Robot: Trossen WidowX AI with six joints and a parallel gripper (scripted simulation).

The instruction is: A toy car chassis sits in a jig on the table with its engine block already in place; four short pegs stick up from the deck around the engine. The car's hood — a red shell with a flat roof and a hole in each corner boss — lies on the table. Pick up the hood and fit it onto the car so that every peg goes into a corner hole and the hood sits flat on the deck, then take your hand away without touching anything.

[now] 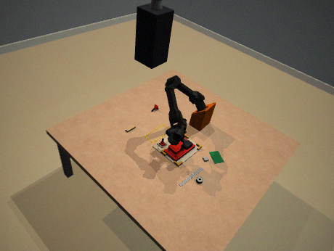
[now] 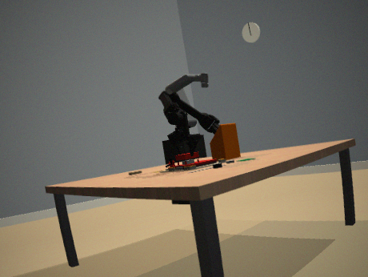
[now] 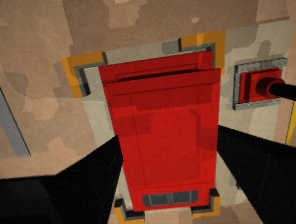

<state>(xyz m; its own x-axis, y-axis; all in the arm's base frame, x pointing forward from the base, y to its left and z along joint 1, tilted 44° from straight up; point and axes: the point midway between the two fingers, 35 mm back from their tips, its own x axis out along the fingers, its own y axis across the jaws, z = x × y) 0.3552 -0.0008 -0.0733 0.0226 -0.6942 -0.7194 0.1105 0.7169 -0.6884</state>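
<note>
Wrist view: the red hood [image 3: 167, 135] is clamped between the two black fingers of the gripper [image 3: 169, 165], which are pressed against its long sides. It is held directly above the car chassis [image 3: 155, 67] in the orange-cornered jig [image 3: 80, 65], whose far edge is seen beyond the hood. In the top view, the gripper [image 1: 177, 139] is seen low over the jig [image 1: 197, 146] on the desk [image 1: 109, 163].

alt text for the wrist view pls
The gripper holds the red hood between its two black fingers, directly above the car in its orange-cornered jig. A small red part sits beside the jig.
</note>
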